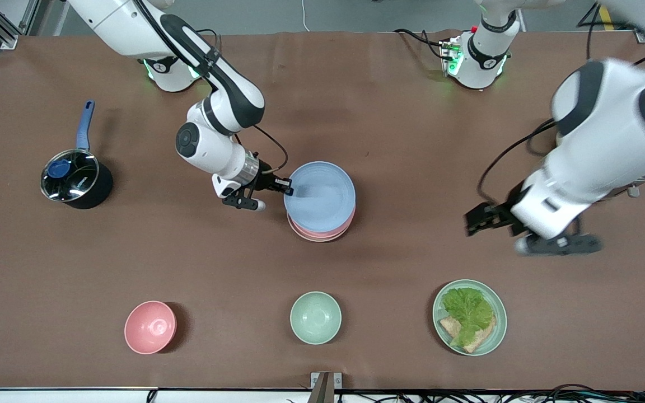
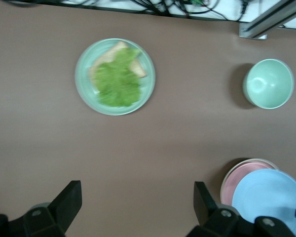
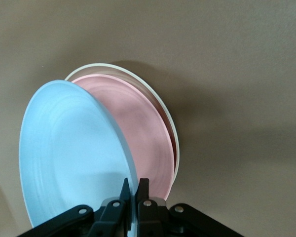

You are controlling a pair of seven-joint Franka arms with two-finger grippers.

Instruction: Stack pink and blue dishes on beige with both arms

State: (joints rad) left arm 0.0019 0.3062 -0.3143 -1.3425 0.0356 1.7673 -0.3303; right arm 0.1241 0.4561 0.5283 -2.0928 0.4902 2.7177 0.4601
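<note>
1. Nearest the front camera – 2 small bowls, 1 salmon-pink bowl [image 1: 150, 327] twd the right arm's end, 1 mint-green bowl [image 1: 315, 317] mid-table; beside them 1 mint-green plate [image 1: 470, 317] w/ lettuce and bread, twd the left arm's end.
2. Plates in the stack mid-table: 3 – beige plate [image 3: 171, 126] at the bottom, pink plate [image 3: 143, 133] on it, blue plate [image 1: 320, 196] on top, tilted.
3. 1 black saucepan [image 1: 76, 179] w/ glass lid and blue handle, twd the right arm's end. No readable writing anywhere.
4. Right gripper [image 1: 288, 187] reaches sideways, fingers pinched on the blue plate's rim.
5. Left gripper [image 2: 138, 202] hangs over bare table above the lettuce plate, fingers spread wide, holding nothing – arm moves.
</note>
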